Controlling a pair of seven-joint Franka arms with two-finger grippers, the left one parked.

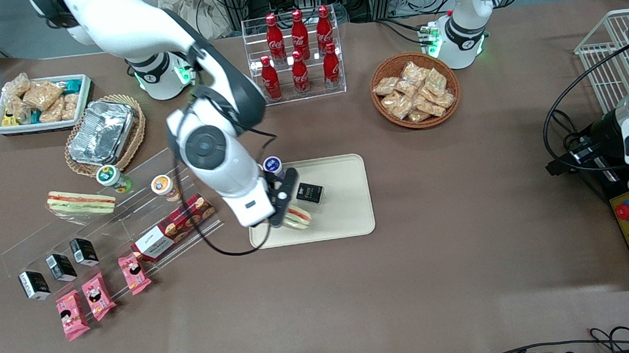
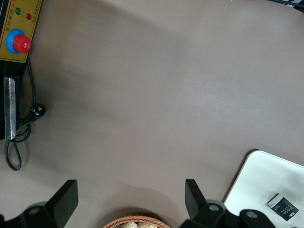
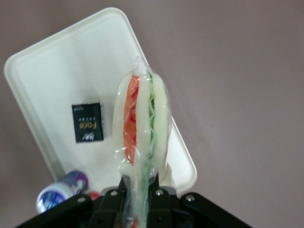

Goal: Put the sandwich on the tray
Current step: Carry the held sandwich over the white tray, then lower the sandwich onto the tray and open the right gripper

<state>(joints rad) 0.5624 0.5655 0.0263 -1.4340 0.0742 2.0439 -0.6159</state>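
My right gripper is shut on a clear-wrapped wedge sandwich and holds it over the cream-beige tray, near the tray's corner nearest the front camera at the working arm's end. In the right wrist view the sandwich stands on edge between the gripper's fingers, red and green filling showing, with the tray under it. A second, like sandwich lies on the clear acrylic shelves toward the working arm's end.
A small black box lies on the tray, a purple-lidded cup at its edge. Clear acrylic shelves hold cups, cookie box, black boxes and pink packets. A cola rack, snack basket, foil container and white snack bin stand farther back.
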